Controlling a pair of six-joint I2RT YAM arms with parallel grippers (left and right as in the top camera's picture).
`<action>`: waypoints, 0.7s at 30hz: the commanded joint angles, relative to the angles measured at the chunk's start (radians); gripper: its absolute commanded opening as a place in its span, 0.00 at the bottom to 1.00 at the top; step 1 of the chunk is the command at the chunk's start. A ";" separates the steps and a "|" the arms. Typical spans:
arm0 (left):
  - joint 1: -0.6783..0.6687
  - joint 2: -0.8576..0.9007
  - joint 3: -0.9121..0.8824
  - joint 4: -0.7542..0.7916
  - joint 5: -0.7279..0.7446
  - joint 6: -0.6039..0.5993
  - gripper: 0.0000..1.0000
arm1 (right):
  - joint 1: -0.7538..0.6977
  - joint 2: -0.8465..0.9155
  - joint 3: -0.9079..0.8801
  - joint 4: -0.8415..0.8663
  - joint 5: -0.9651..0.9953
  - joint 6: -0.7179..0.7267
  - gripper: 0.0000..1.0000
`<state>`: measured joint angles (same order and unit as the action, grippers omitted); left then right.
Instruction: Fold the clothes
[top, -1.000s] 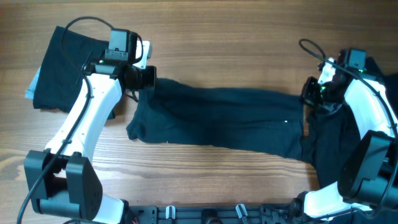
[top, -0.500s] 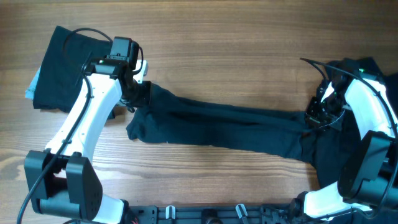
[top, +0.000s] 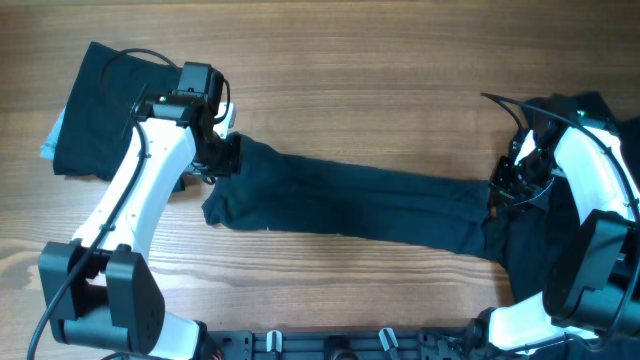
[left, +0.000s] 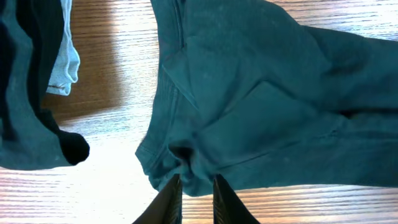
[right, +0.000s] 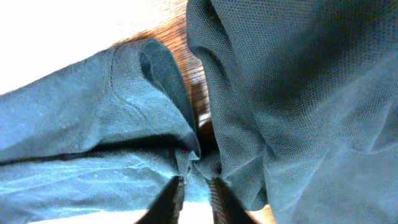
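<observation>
- Wood-grain table (top: 350, 80) with one long dark shirt (top: 350, 205) pulled out across the middle of it, running from the table's left half over to its right side and sloping a bit toward the near edge as it goes.
- Left claw (top: 225, 155) sits right at the shirt's left end. In the wrist view its two fingers (left: 166, 202) are a little apart with a bunched bit of hem right at the tips. Honestly can't tell if it's pinching the cloth or has let go.
- Right claw (top: 497, 185) is at the shirt's other end, near the table's right edge. Same deal: fingers (right: 171, 199) slightly apart, a fold of fabric tucked at the tips, grip or no grip I can't say.
- Folded dark stack (top: 105, 95) is in the table's far-left corner, well apart from the long shirt.
- Light blue cloth (top: 52, 135) pokes out from under that stack, on the side toward the table's left edge.
- Dark mesh heap (top: 530, 235) lies along the table's right edge under the right arm, and the shirt's end touches it.
</observation>
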<state>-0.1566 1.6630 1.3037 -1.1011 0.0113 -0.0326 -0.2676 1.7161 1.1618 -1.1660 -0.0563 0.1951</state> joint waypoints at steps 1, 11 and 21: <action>0.003 -0.012 -0.003 -0.004 -0.013 -0.002 0.32 | 0.000 -0.018 0.014 0.006 -0.012 0.003 0.44; 0.003 -0.008 -0.028 0.069 0.151 -0.002 0.42 | -0.001 -0.018 0.014 0.157 -0.136 0.003 0.63; 0.005 0.044 -0.365 0.492 0.213 -0.067 0.04 | -0.016 -0.018 0.014 0.185 -0.171 -0.013 0.63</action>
<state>-0.1566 1.6814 1.0336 -0.6872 0.1886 -0.0731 -0.2790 1.7161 1.1622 -0.9821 -0.2028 0.1967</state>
